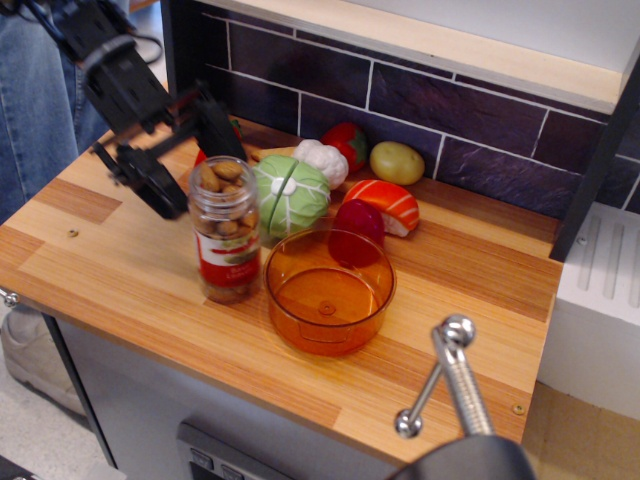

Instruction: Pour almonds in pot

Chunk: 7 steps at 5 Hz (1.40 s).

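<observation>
The almonds [226, 227] are brown nuts in a small clear jar with a red and white label, standing upright and lidless on the wooden counter [120, 270]. The pot [292, 312], a translucent orange bowl, stands empty just right of the jar, almost touching it. My black gripper [186, 152] comes in from the upper left. It is open, with one finger left of the jar's top and the other behind it. It holds nothing. I cannot tell whether a finger touches the jar.
Toy foods lie behind the jar and pot: a green cabbage [290, 195], garlic [323, 158], a red vegetable [347, 140], a potato [397, 162], salmon sushi [388, 204] and a red radish [358, 222]. A metal handle [452, 372] stands front right. A person in jeans [40, 100] stands at left.
</observation>
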Tool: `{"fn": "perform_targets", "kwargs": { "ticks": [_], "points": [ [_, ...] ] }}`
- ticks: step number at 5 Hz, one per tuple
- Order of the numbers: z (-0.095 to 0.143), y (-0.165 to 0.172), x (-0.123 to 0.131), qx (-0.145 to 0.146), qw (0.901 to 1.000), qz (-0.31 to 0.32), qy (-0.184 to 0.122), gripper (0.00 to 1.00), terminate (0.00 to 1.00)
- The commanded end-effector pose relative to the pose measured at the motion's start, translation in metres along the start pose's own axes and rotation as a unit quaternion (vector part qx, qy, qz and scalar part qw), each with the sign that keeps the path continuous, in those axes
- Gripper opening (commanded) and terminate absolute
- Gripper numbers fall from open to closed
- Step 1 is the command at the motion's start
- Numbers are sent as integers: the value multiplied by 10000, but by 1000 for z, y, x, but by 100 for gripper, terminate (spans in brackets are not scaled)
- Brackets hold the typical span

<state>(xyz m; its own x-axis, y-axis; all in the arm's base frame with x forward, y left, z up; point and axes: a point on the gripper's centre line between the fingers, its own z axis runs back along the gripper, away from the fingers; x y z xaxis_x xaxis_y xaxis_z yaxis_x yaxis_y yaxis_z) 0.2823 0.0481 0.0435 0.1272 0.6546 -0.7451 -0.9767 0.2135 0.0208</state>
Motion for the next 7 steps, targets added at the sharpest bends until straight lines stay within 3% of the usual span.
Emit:
{"fn": "perform_targets", "kwargs": {
  "ticks": [1, 4, 6, 7],
  "points": [
    [-36, -3, -19, 371, 9988, -278, -130, 100, 0],
    [-42, 14, -33, 614, 9966, -544, -26, 100, 0],
    [-61, 14, -61, 620, 9956, -684, 128, 100, 0],
    [-58, 10, -66, 456, 9975, -541, -30, 0, 0]
  ]
}}
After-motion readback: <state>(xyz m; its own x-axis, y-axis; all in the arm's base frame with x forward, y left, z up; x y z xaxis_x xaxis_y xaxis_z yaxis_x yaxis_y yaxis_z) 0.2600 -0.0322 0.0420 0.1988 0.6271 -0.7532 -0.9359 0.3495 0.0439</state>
